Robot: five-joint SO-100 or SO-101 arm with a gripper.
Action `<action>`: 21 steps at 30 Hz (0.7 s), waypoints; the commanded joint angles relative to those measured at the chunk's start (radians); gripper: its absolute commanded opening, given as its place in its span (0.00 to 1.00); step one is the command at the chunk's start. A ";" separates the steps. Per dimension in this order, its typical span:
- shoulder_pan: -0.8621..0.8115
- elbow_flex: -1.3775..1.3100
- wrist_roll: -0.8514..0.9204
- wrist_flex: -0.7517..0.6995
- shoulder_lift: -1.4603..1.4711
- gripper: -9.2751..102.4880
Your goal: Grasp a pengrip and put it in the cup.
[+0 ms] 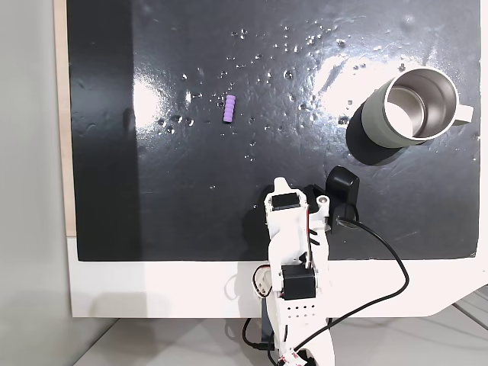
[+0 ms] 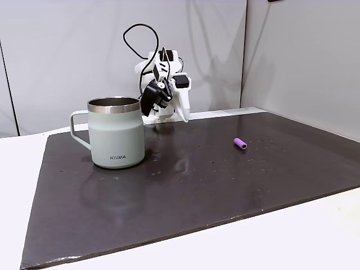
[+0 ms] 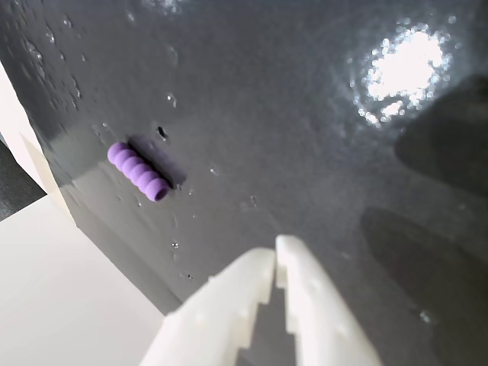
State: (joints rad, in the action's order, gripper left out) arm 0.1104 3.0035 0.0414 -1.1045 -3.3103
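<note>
The pengrip is a small light-purple ribbed tube lying flat on the black mat, well ahead and to the left of the arm in a fixed view. Seen from the side, the pengrip lies far right of the cup. The cup is a grey-green mug with a steel inside, upright at the right, its handle pointing right. My gripper is shut with nothing in it; in the wrist view the pengrip sits up and to the left of its tips. The gripper hangs near the arm's base, also shown as gripper.
A black mat with shiny glare spots covers most of the white table. A black cable loops from the arm's right side. Walls stand behind and beside the table in a fixed view.
</note>
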 commanded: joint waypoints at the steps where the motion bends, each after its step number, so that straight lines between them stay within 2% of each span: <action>1: 0.028 0.000 0.014 0.048 -0.005 0.08; 14: 0.008 0.000 0.008 0.048 -0.005 0.08; 18: -0.009 0.005 0.141 0.127 -0.005 0.08; 21: 0.017 -0.040 0.268 0.129 -0.005 0.08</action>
State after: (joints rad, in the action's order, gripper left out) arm 0.1181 3.0204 0.2102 -1.0078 -3.3103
